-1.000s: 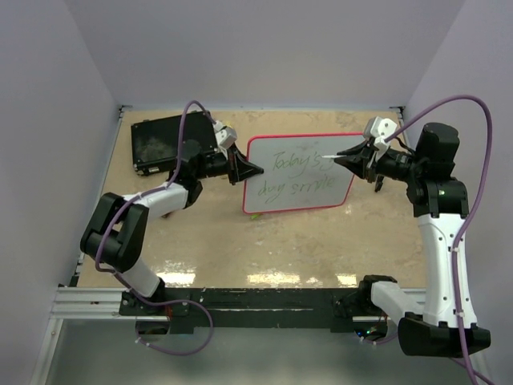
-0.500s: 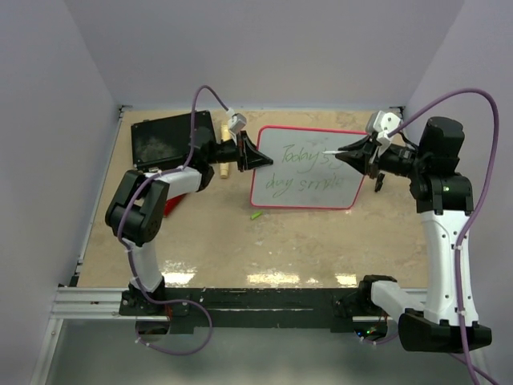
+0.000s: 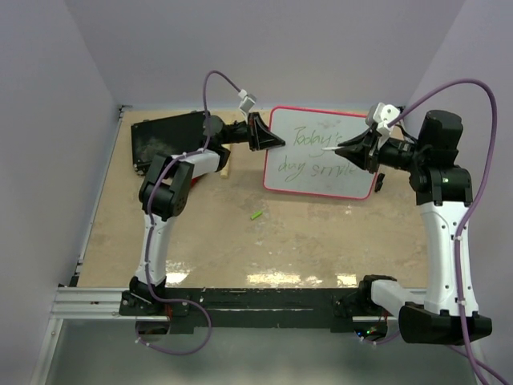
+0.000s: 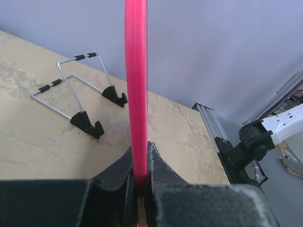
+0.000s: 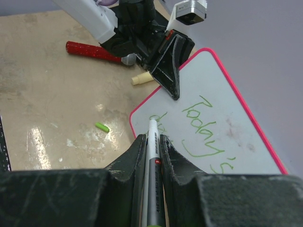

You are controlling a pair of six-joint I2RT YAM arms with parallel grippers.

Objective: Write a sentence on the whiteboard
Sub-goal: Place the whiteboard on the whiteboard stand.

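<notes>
- My left jaws are clamped on the pink rim of the whiteboard (image 4: 136,94). They grip one short edge, so the board hangs clear of the table with its face turned toward my right jaws.
- My right jaws are pinched together on a marker (image 5: 152,146). Its white tip pokes out ahead of them, held well above the board and clear of its face.
- The sentence (image 3: 319,152) runs in two green lines between my two pairs of jaws.
- I judge the writing to be finished, and my left arm is carrying the board toward the wire stand. The next move calls for carrying the board on to the right and back, to the stand. My left jaws must brace the board, since a one-edge grip may let it swing.
- A small green piece (image 3: 256,215), likely the marker's cap, lies on the table (image 3: 240,249) below the gap between my jaws. A black case (image 3: 160,140) sits behind my left jaws and a wire stand (image 4: 75,101) beyond them.
- The table is beige, mottled and glossy, and pale lilac walls close in three sides.
</notes>
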